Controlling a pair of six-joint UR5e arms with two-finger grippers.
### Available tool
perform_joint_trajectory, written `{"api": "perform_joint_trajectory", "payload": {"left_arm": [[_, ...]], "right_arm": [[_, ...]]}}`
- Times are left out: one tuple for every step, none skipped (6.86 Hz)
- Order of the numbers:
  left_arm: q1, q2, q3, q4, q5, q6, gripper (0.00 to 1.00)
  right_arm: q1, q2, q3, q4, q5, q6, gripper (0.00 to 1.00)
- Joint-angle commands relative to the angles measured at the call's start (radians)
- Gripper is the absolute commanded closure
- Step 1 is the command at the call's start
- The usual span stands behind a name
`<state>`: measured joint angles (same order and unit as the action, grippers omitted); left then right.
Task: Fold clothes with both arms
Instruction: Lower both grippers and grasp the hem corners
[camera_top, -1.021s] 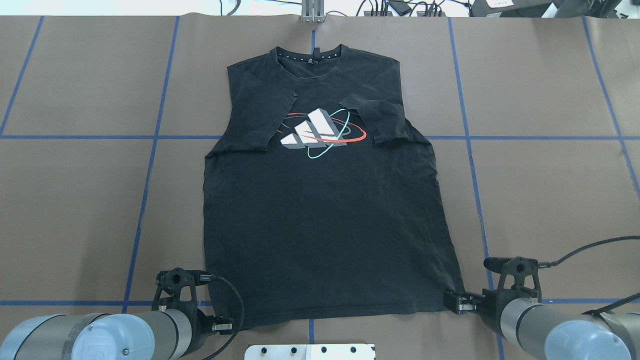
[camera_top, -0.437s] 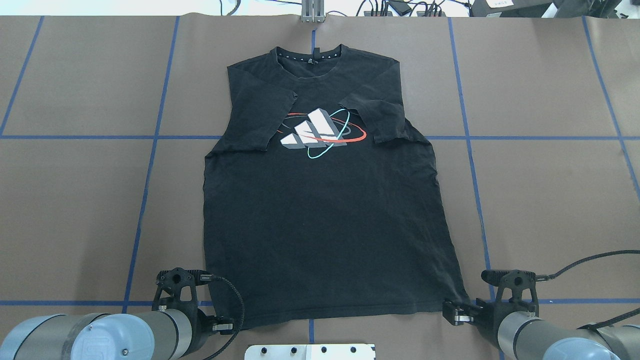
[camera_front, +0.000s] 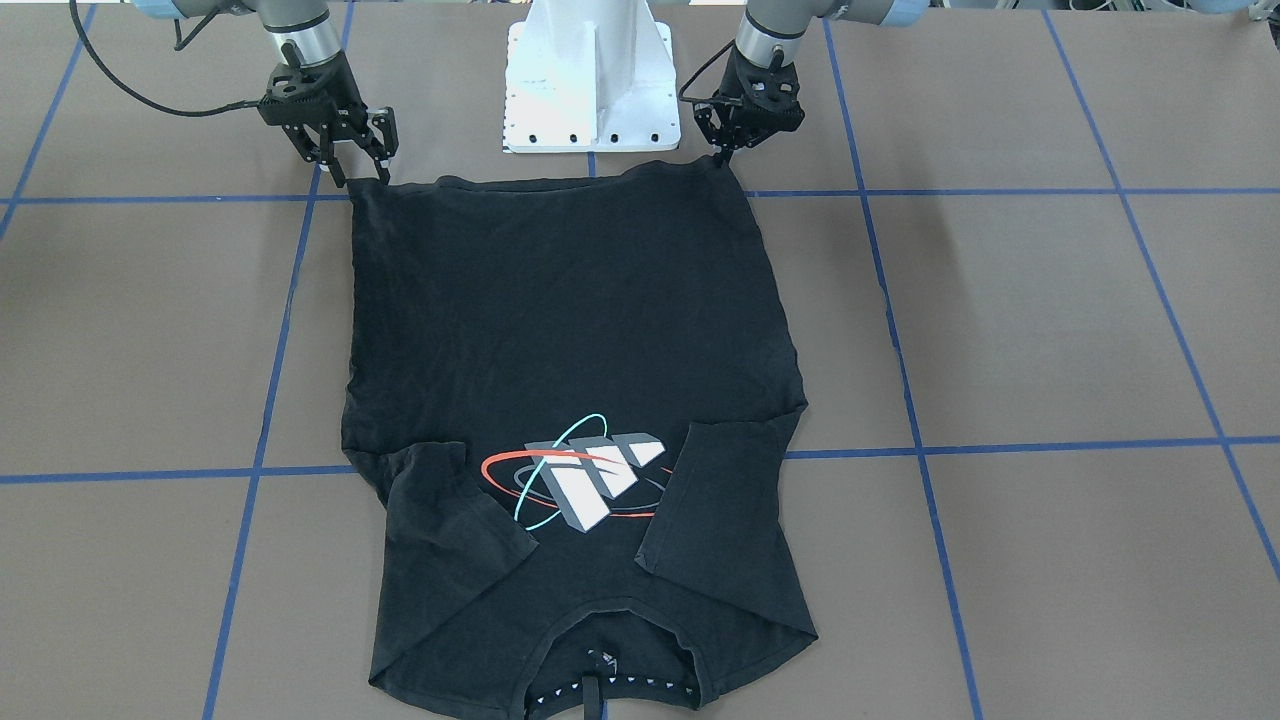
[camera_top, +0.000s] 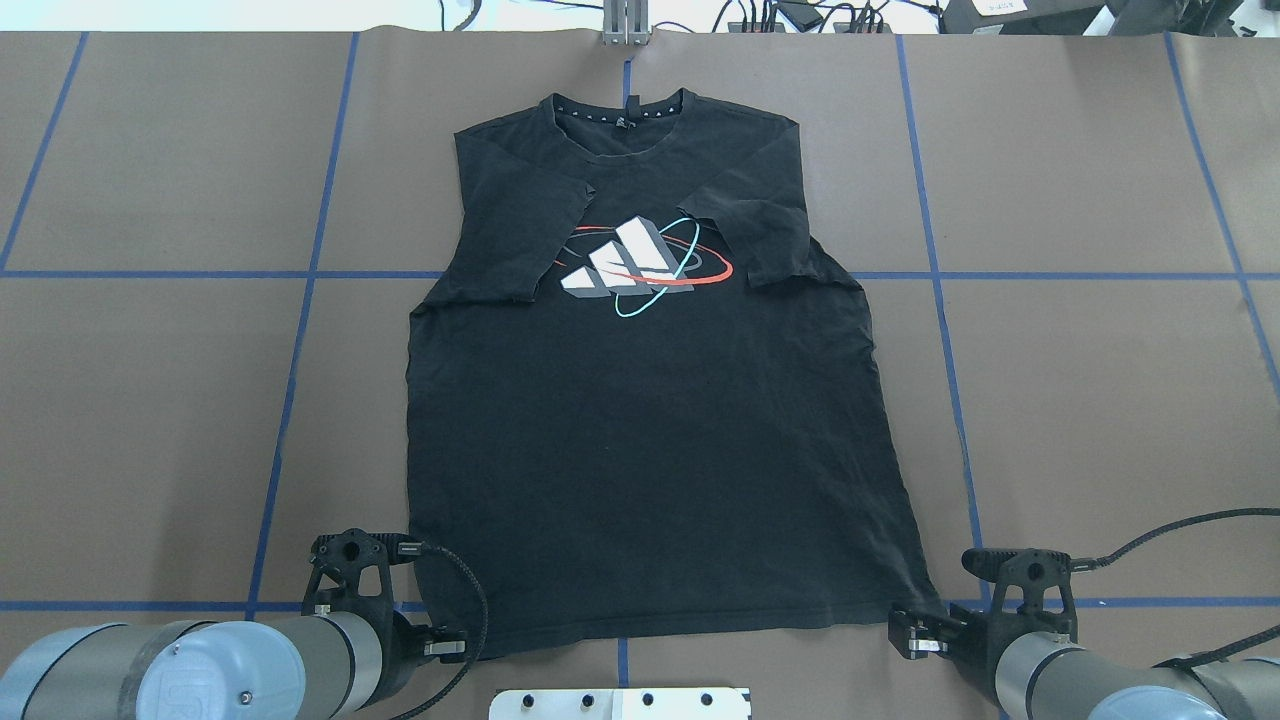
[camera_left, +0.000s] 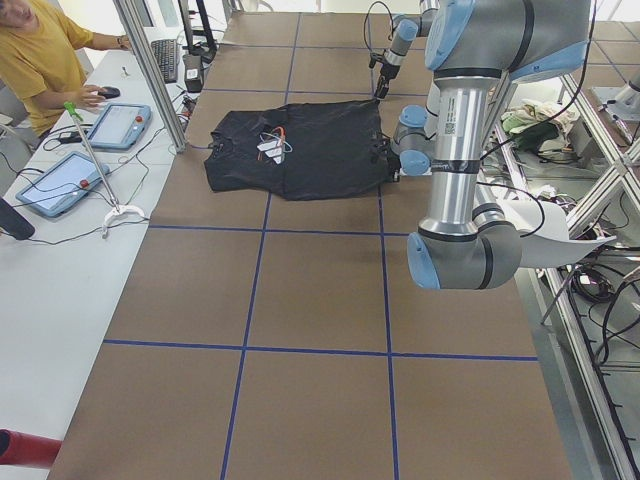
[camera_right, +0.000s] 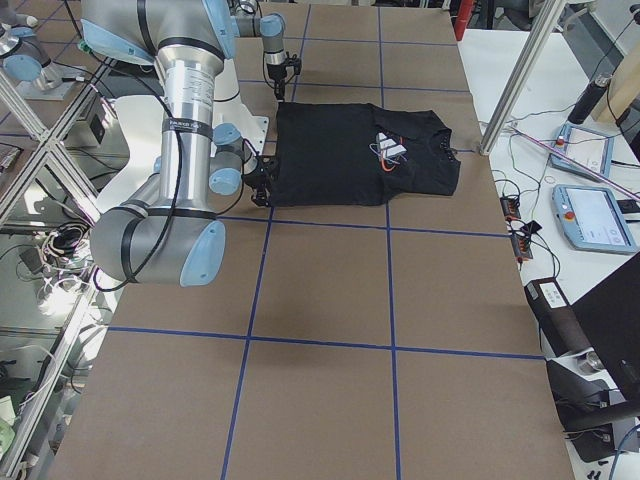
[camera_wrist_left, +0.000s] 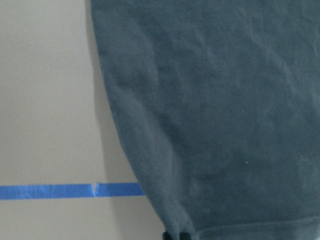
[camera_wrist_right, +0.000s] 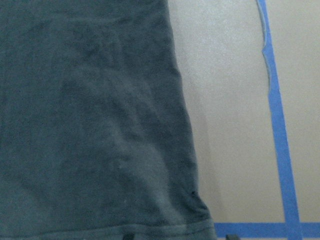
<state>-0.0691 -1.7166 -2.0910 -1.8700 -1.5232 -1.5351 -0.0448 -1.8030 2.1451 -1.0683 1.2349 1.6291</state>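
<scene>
While the black T-shirt (camera_top: 640, 450) lies flat on the table (camera_top: 150, 400), sleeves already tucked inward, my left gripper (camera_front: 722, 157) pinches one hem corner. My right gripper (camera_front: 358, 165) looks spread astride the other corner; the body folds remain.

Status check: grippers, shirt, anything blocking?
Left gripper shut on T-shirt hem corner. Right gripper open at other corner. T-shirt flat, sleeves folded in. Nothing blocking.

Black T-shirt (camera_top: 640, 450) lies flat on the brown table (camera_top: 1100, 400).
</scene>
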Motion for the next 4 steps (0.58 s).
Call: {"api": "perform_joint_trajectory", "payload": {"left_arm": [[-0.002,0.0,0.0,0.0,0.0,0.0,1.0],[-0.002,0.0,0.0,0.0,0.0,0.001,1.0],[-0.002,0.0,0.0,0.002,0.0,0.0,1.0],[-0.002,0.0,0.0,0.0,0.0,0.001,1.0]], "right_arm": [[-0.003,-0.009,-0.001,-0.001,0.0,-0.001,0.51],[-0.003,-0.009,-0.001,-0.001,0.0,-0.002,0.7],[-0.003,-0.007,-0.001,0.001,0.0,-0.002,0.89],[-0.001,-0.009,-0.001,-0.001,0.0,-0.002,1.0]]}}
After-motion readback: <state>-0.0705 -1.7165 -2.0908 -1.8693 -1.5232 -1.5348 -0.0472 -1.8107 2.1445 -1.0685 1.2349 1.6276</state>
